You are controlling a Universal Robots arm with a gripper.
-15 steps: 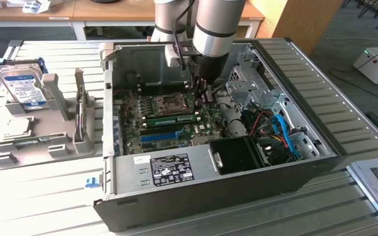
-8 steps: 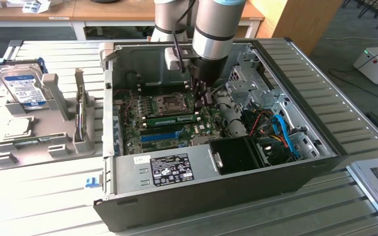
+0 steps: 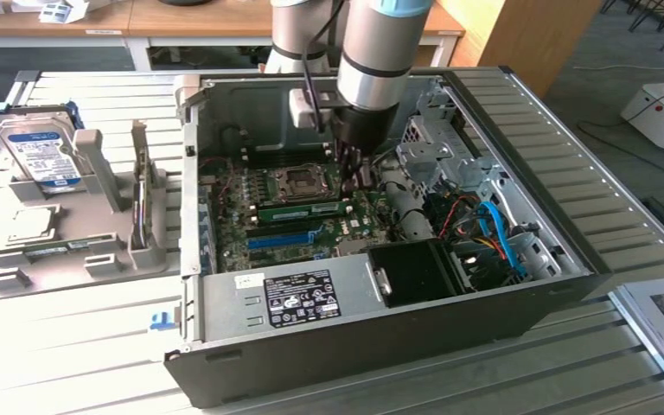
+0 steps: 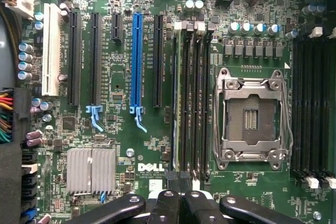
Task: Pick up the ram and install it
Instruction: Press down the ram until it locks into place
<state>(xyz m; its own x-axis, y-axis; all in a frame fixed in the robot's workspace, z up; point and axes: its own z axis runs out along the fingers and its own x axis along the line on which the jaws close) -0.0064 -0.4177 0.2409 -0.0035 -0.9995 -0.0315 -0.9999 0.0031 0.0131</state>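
While the gripper (image 4: 180,203) hangs over the motherboard (image 4: 121,129) inside the case (image 3: 563,259), its jaws are together and hold nothing. The ram (image 3: 301,208) lies seated in a slot beside the CPU socket (image 4: 252,119), seen edge-on in the wrist view. Judged light, stiff and fragile, it is best gripped by its long edges, clear of chips and contacts.
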